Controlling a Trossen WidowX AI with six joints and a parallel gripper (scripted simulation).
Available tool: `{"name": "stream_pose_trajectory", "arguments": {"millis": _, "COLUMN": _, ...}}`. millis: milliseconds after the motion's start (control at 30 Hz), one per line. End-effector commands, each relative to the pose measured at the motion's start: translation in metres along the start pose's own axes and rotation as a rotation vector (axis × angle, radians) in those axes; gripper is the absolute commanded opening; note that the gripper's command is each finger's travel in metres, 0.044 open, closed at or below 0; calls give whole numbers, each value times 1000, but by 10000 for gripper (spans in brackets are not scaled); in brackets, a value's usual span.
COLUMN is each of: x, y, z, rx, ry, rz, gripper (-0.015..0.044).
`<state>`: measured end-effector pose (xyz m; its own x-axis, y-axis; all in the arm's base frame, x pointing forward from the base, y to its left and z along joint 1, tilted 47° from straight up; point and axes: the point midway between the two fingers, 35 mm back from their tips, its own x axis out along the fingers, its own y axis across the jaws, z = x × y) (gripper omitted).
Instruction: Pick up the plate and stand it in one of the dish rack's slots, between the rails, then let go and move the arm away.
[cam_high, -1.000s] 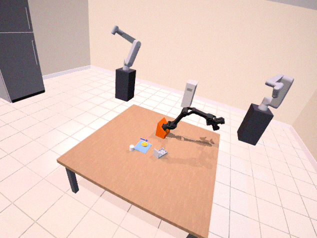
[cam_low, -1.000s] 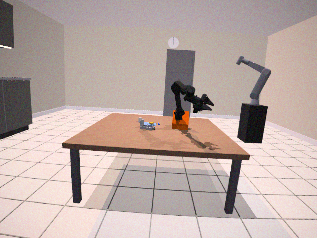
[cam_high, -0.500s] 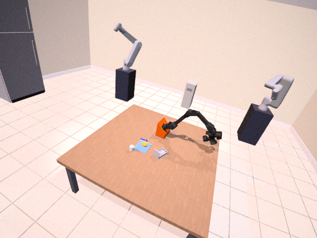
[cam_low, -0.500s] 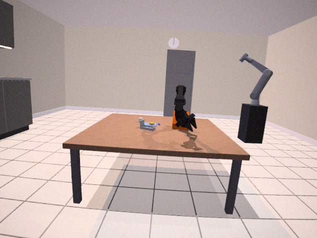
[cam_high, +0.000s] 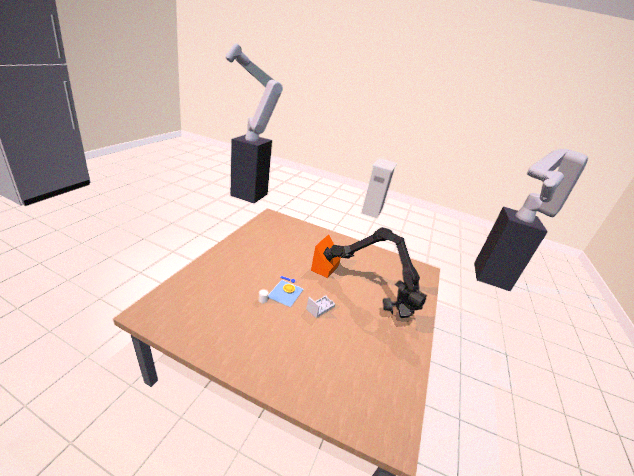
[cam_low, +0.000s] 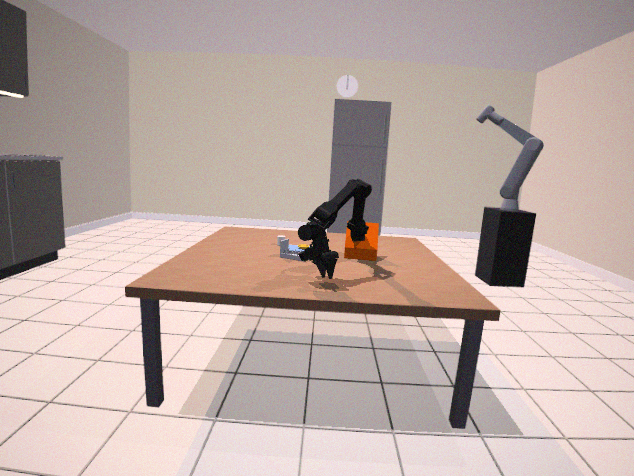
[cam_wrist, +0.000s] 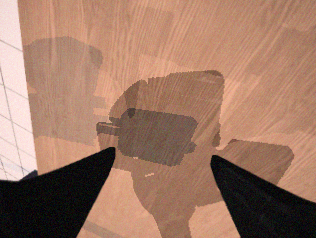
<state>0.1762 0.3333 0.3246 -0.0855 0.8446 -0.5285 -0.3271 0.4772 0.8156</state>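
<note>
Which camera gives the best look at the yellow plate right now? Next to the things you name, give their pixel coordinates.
The top view: the yellow plate (cam_high: 289, 288) (cam_low: 303, 246) shows there as a whole round shape on the blue mat (cam_high: 279, 297). The exterior view gives only a thin yellow sliver beside the black arm (cam_low: 335, 204). The wrist view misses it, showing wood between the gripper's open fingers.

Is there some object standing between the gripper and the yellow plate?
Yes, probably: the dish rack stands roughly between the open gripper and the plate.
</note>
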Motion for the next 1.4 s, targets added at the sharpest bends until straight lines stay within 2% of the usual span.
{"name": "stream_pose_trajectory", "arguments": {"millis": 0, "x": -9, "y": -63, "z": 39, "rx": 12, "ry": -56, "rz": -116, "gripper": 400}}
{"name": "stream_pose_trajectory", "arguments": {"millis": 300, "x": -63, "y": -197, "z": 89, "rx": 50, "ry": -119, "rz": -316, "gripper": 400}}
{"name": "stream_pose_trajectory", "arguments": {"millis": 600, "x": -140, "y": -328, "z": 84, "rx": 123, "ry": -119, "rz": -433, "gripper": 400}}
{"name": "stream_pose_trajectory", "arguments": {"millis": 800, "x": -194, "y": -404, "z": 49, "rx": 196, "ry": -114, "rz": -446, "gripper": 400}}
{"name": "stream_pose_trajectory", "arguments": {"millis": 1033, "x": -248, "y": -475, "z": -24, "rx": 270, "ry": -122, "rz": -386, "gripper": 400}}
{"name": "stream_pose_trajectory", "arguments": {"millis": 1233, "x": -280, "y": -514, "z": -102, "rx": 305, "ry": -181, "rz": -283, "gripper": 400}}
{"name": "stream_pose_trajectory", "arguments": {"millis": 1367, "x": -284, "y": -518, "z": -117, "rx": 307, "ry": -198, "rz": -262, "gripper": 400}}
